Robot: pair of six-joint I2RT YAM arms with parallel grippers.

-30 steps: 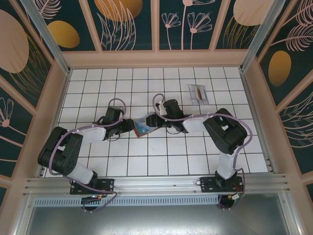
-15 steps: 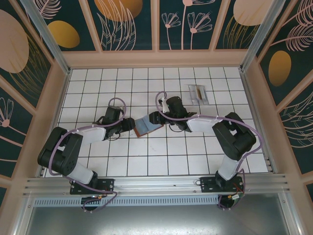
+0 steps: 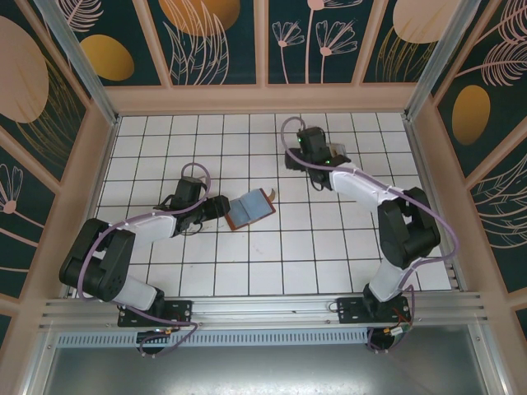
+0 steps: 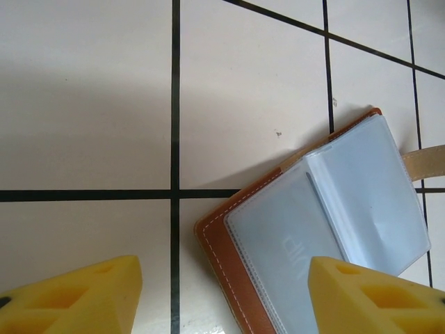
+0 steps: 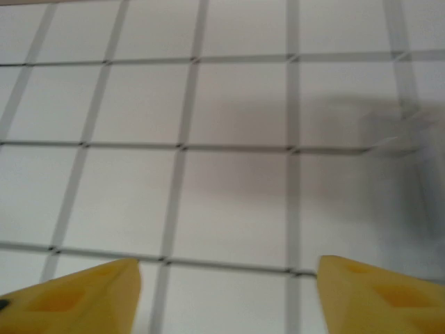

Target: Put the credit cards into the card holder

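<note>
Left gripper has its chunky yellow wedge fingers spread wide, nothing pinched; brown stitched-leather card holder lies open at its 1 o'clock, glossy clear sleeves up. Right gripper gapes too, over plain white tiles.

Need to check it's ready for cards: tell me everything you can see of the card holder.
The card holder lies open on the white tiles, left of centre. Brown leather cover with pale stitching, clear blue-grey plastic sleeves fanned inside, a tan strap poking out one side. The open left gripper sits at its edge; contact can't be told.
</note>
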